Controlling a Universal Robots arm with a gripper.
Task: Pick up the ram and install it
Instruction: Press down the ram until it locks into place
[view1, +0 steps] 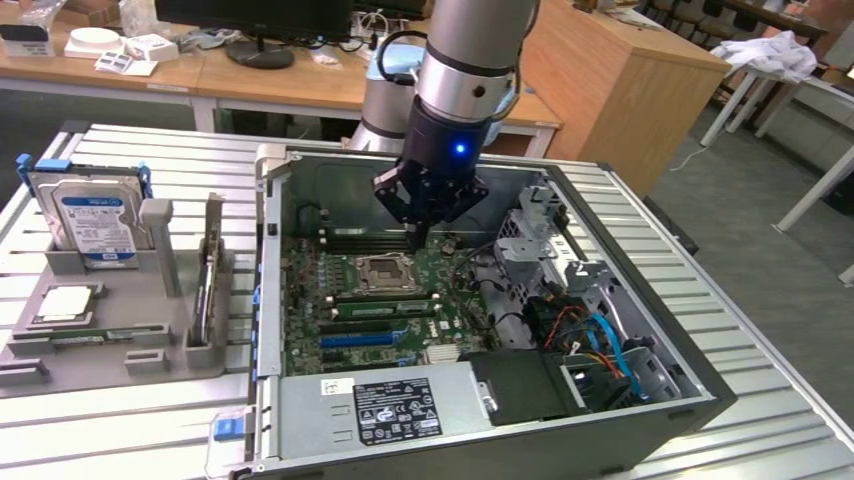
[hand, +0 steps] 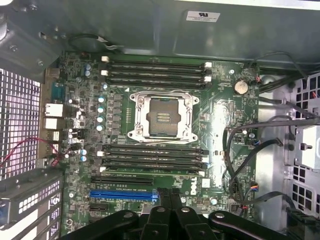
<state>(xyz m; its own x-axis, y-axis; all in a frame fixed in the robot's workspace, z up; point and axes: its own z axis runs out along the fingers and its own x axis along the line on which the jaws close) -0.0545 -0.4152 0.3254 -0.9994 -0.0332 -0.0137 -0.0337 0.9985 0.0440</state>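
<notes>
A long thin ram (view1: 208, 285) stands on its edge in the grey fixture (view1: 114, 340) at the exterior view's left, outside the case. My gripper (view1: 416, 238) hangs inside the open computer case (view1: 694, 385), above the motherboard (view1: 461, 320) and near the CPU socket (view1: 379, 270). Its fingers are shut, with nothing seen between them. In the wrist view the gripper (hand: 167, 192) sits over the blue slot (hand: 124, 195), with the black memory slots (hand: 152, 161) and the CPU socket (hand: 162, 116) beyond it. A green strip (view1: 380, 307) lies along the slots; I cannot tell whether it is a module.
A blue-labelled hard drive (view1: 91, 215) stands upright in the fixture, with a flat CPU (view1: 64, 305) in front of it. A power supply (view1: 394, 405) fills the case's near side. Cables (view1: 607, 345) and a drive cage (view1: 541, 230) crowd the exterior view's right.
</notes>
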